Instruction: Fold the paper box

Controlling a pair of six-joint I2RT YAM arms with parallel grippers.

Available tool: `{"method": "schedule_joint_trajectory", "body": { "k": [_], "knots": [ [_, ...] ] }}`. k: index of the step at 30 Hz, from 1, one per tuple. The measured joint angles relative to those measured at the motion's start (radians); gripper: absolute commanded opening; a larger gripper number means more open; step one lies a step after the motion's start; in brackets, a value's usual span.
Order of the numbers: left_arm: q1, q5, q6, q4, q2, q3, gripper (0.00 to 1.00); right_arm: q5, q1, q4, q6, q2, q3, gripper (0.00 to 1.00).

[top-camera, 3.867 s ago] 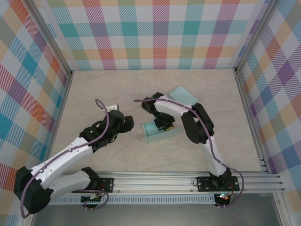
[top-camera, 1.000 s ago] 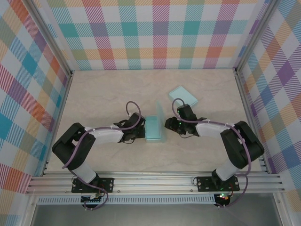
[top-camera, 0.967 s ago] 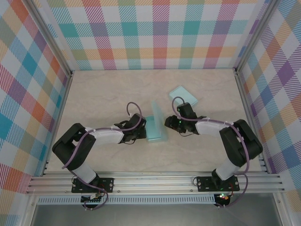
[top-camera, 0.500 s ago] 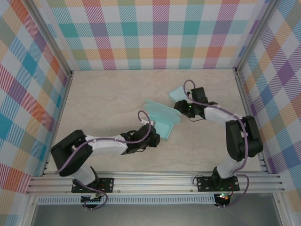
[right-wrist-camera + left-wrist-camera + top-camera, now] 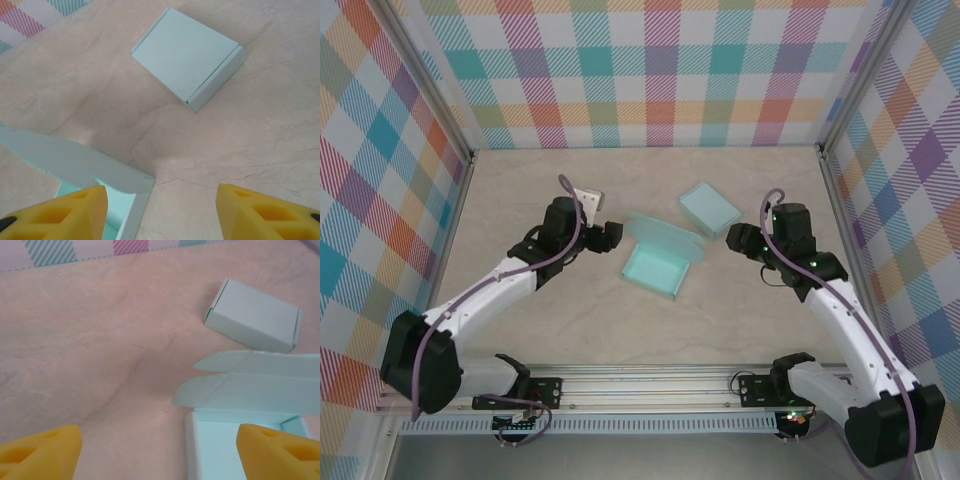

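Note:
The paper box (image 5: 653, 268) lies open in the middle of the table, a pale teal tray with its lid (image 5: 667, 237) standing up at the far side. My left gripper (image 5: 609, 235) hovers open just left of the lid, touching nothing. In the left wrist view the tray (image 5: 230, 447) and lid (image 5: 260, 385) sit between and beyond the yellow fingertips (image 5: 45, 452). My right gripper (image 5: 734, 238) is open to the right of the box, apart from it. The right wrist view has the lid (image 5: 70, 160) at lower left, above my left finger (image 5: 60, 212).
A second, closed teal box (image 5: 710, 207) lies on the table behind and to the right of the open one, also in the left wrist view (image 5: 255, 315) and the right wrist view (image 5: 187, 55). Plaid walls enclose the marble table (image 5: 540, 330).
The right gripper opened, let go of the box and drew back up and right. The left gripper backed off to the left. The box now rests with its lid up.

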Motion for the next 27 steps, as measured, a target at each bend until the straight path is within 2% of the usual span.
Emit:
{"method": "schedule_joint_trajectory", "body": {
  "k": [5,13,15,16,17,27],
  "knots": [
    [0.061,0.162,0.197,-0.019,0.159,0.071,0.79,-0.075,0.005,-0.07,-0.039,-0.023,0.0,0.58],
    [0.066,0.339,0.439,-0.055,0.302,0.174,0.76,-0.127,0.076,-0.095,-0.084,0.073,0.003,0.59],
    [0.067,0.36,0.464,-0.06,0.326,0.192,0.7,-0.128,0.099,-0.095,-0.094,0.105,0.011,0.59],
    [0.067,0.369,0.473,-0.061,0.338,0.201,0.62,-0.127,0.111,-0.095,-0.101,0.123,0.016,0.59],
    [0.068,0.377,0.48,-0.067,0.351,0.212,0.6,-0.127,0.123,-0.095,-0.11,0.14,0.022,0.59],
    [0.091,0.449,0.502,-0.136,0.455,0.33,0.52,-0.107,0.175,-0.058,-0.176,0.303,0.105,0.53]
  ]
}}
